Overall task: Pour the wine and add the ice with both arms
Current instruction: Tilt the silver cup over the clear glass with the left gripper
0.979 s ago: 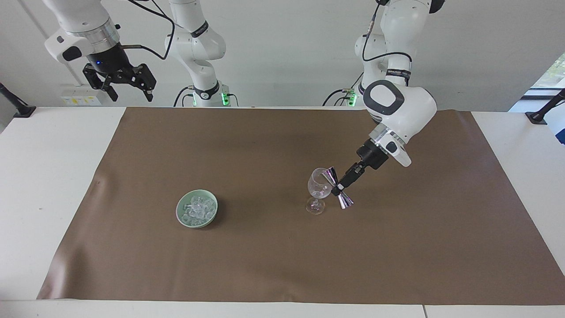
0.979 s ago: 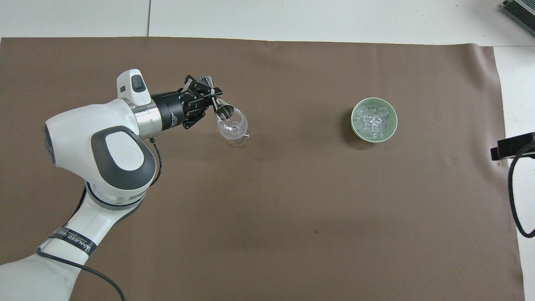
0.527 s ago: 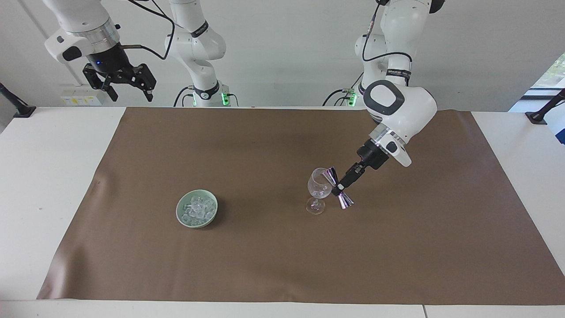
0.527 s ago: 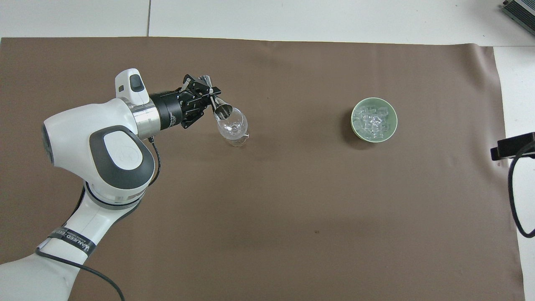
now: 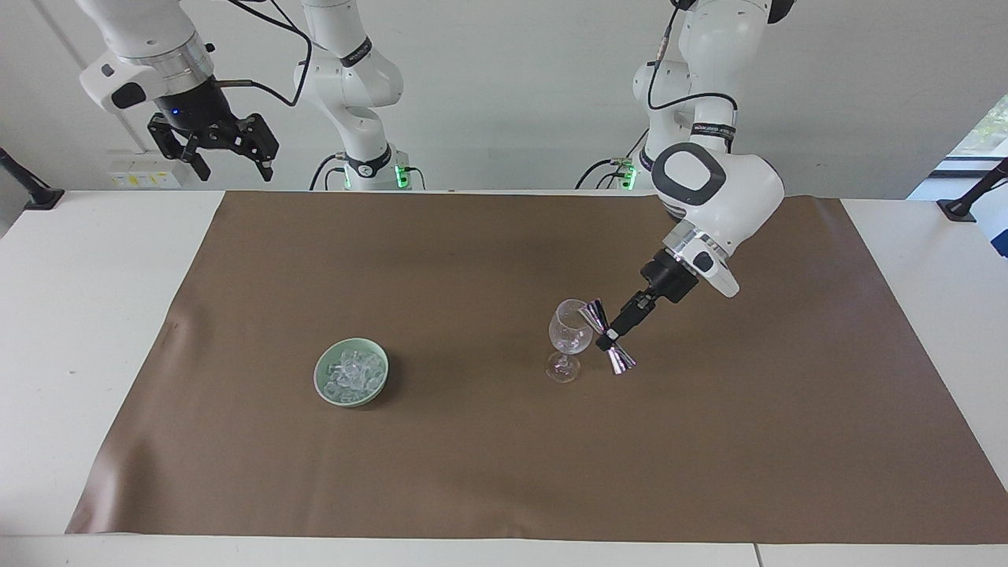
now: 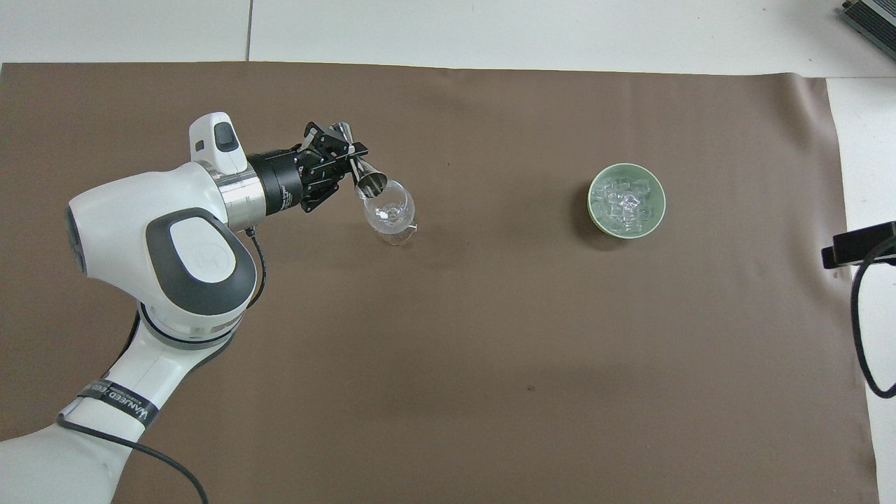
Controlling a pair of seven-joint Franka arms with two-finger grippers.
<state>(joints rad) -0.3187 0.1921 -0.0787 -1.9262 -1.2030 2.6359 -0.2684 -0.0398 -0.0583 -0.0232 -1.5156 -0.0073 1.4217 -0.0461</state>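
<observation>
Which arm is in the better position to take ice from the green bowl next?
The right arm, probably. Its right gripper is open, holds nothing, and waits raised at the bowl's end of the table. The left gripper is shut on the jigger, tilted at the glass.

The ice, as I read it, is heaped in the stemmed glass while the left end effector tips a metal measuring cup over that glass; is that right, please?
Not quite: the ice is heaped in the green bowl, as the facing view shows. The left end effector does tip a metal measuring cup over the stemmed glass.
</observation>
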